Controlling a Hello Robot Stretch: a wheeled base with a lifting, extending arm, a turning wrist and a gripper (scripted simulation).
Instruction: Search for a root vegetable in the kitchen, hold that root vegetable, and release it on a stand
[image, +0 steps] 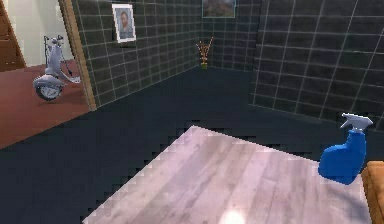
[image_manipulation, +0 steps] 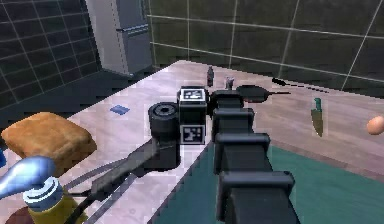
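My arm (image_manipulation: 245, 170) rises as a dark bar over a pale wooden counter (image_manipulation: 150, 90). Two white marked squares (image_manipulation: 192, 115) stand at its far end, with the gripper's dark body to their left. The gripper (image_manipulation: 88, 190) reaches toward the arm side view's lower left, its thin fingers (image_manipulation: 115, 172) ending beside a yellow bottle's pale blue top (image_manipulation: 30, 182) and a brown bread loaf (image_manipulation: 45, 140). I cannot tell whether it holds anything. A small tan rounded thing (image_manipulation: 375, 124) lies on the counter at the right edge; what it is cannot be made out.
A dark pan (image_manipulation: 255, 93), a knife (image_manipulation: 317, 115), two small shakers (image_manipulation: 211, 75) and a grey fridge (image_manipulation: 125, 35) lie farther out. Ahead, a blue spray bottle (image: 345, 152) stands on the wooden top (image: 220, 180); beyond are dark floor, tiled walls, a stick vase (image: 204, 52) and a doorway with a scooter (image: 50, 75).
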